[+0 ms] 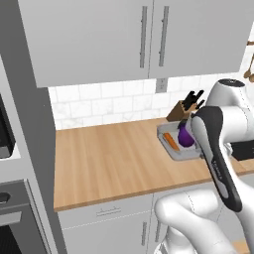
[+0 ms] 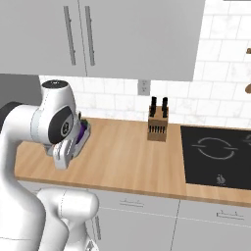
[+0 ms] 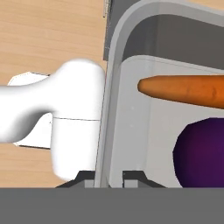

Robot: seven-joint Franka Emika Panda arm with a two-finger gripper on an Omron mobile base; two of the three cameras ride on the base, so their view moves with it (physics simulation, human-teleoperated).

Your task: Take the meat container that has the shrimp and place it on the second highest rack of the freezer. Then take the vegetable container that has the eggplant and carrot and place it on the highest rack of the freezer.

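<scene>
- Hand view: my claw [image 3: 108,176] pinches the tray [image 3: 114,87] wall, one tip on each side of it.
- Carrot [image 3: 188,89] and eggplant [image 3: 202,151] lie inside, close together.
- Left base view: tray held in the air, off the counter [image 1: 104,163].

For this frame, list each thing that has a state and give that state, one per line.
vegetable container: held in the air, its rim between the gripper's fingertips.
carrot: lying in the container.
eggplant: lying in the container, beside the carrot.
gripper: fingertips either side of the container rim; shut or not, cannot tell.
wall cupboards: doors shut.
knife block: upright, knives in.
</scene>
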